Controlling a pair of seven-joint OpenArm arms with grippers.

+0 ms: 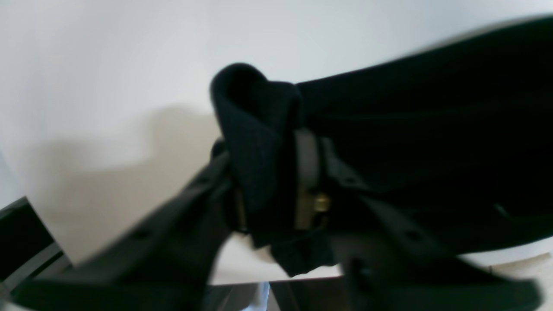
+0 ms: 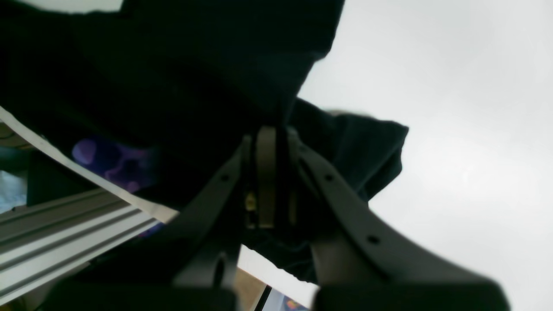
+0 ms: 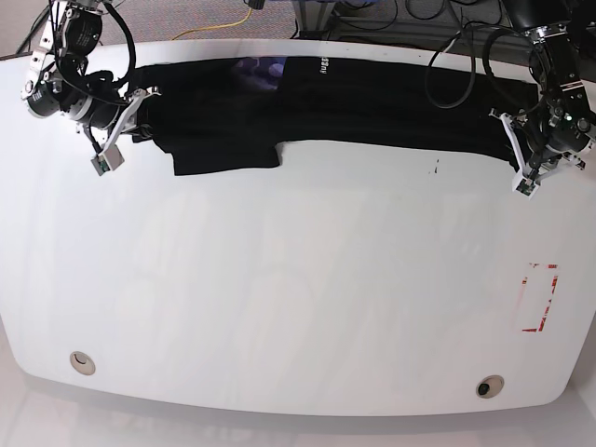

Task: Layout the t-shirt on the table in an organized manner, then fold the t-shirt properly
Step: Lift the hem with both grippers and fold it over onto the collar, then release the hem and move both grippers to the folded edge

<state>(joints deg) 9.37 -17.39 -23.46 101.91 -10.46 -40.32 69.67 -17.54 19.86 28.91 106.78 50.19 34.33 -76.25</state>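
Left wrist view: the left end effector (image 1: 276, 181) has black t-shirt (image 1: 432, 129) cloth between its jaws, grip unclear. Right wrist view: the right end effector (image 2: 272, 172) clamps a hem. Base view: the shirt is stretched along the surface (image 3: 279, 298)'s far edge; laying-out underway, lowering flat seems next.

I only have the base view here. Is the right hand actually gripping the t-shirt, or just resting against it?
Observer: Gripping. The right wrist view shows the right hand shut on a bunched fold of the t-shirt.
Operator: And the left hand?
Observer: The left wrist view shows a fold of cloth standing up in the left hand, between its fingers. The blur hides whether they clamp it.
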